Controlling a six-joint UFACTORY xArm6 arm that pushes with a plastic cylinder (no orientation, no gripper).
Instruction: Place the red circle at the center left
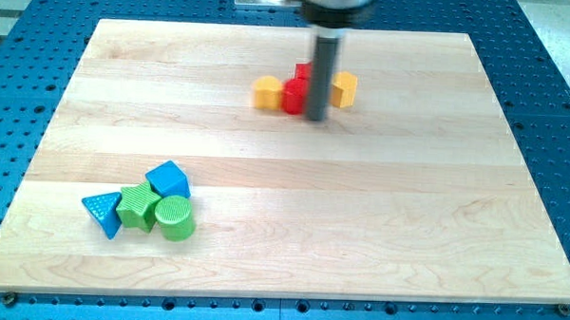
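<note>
My tip (317, 117) stands in the upper middle of the wooden board (378, 220). It carries no pincer, only the bare rod. A red block (294, 96), probably the circle though half hidden, touches it at nine o'clock. A yellow block (266, 92) lies further left, another yellow block (344, 88) at two o'clock. Far at seven o'clock a blue triangle (101, 213), green star (137, 205), blue cube (168, 180) and green cylinder (175, 218) cluster near the bottom-left edge.

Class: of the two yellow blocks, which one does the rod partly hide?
The yellow block on the view's right, just behind my tip; the left yellow block is fully visible.
</note>
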